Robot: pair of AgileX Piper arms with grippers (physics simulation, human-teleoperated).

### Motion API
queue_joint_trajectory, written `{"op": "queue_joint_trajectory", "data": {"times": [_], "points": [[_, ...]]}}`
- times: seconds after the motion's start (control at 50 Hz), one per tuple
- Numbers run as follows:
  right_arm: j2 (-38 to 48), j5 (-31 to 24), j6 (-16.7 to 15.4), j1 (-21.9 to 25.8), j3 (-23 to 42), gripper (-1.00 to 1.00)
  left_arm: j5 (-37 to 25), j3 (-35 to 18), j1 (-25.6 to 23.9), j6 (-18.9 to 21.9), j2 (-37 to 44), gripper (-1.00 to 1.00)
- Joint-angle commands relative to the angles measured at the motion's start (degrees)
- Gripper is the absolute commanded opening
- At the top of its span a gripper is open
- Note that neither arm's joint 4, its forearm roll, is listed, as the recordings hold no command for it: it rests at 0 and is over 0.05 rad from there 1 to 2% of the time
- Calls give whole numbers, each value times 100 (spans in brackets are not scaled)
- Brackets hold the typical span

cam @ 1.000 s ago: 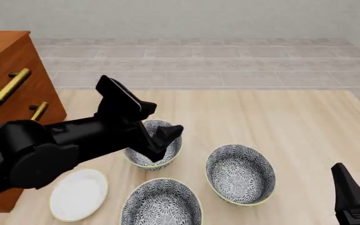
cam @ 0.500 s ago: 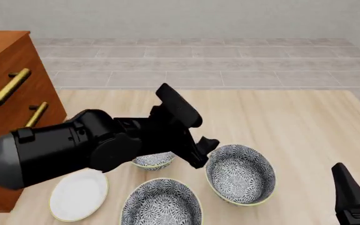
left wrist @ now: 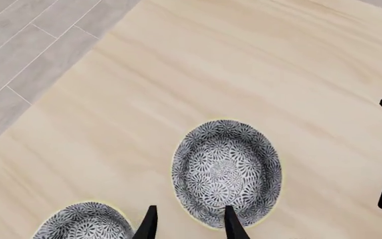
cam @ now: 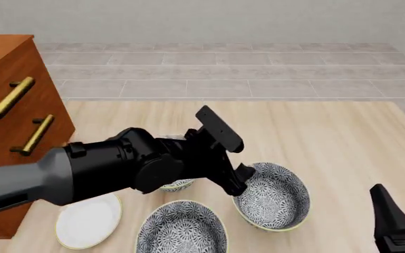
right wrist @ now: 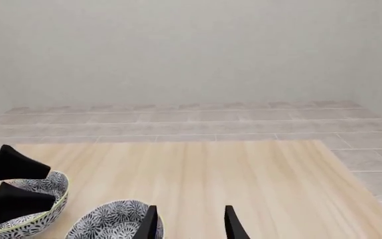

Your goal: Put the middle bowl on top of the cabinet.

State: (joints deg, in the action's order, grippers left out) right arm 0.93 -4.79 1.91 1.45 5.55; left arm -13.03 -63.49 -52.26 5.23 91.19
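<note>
The left tool [cam: 241,182] hangs spread over the near rim of the middle bowl [cam: 276,195], gripping nothing. The right tool [cam: 399,224] sits spread and empty near the bench [cam: 343,137] corner

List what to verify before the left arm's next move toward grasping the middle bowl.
1. Left gripper open: ok.
2. Its fingers straddle the rim of the middle bowl, one over the inside, one outside: ok.
3. Fingers low enough to pinch the rim: cannot tell.
4. Middle bowl upright and empty: ok.
5. Neighbouring bowl apart from the fingers: ok.
6. Top of the cabinet free for the bowl: cannot tell, only a sliver shows.
</note>
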Motion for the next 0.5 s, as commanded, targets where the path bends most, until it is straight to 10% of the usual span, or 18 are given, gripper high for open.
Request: {"op": "queue_joint_trajectory", "data": {"times": [0.02, 0.5], "points": [[106, 122, 2, 29, -47, 100, 120, 4, -22, -36, 326, 100], [-93, -161, 17, 28, 53, 100, 286, -92, 83, -182, 927, 100]]}}
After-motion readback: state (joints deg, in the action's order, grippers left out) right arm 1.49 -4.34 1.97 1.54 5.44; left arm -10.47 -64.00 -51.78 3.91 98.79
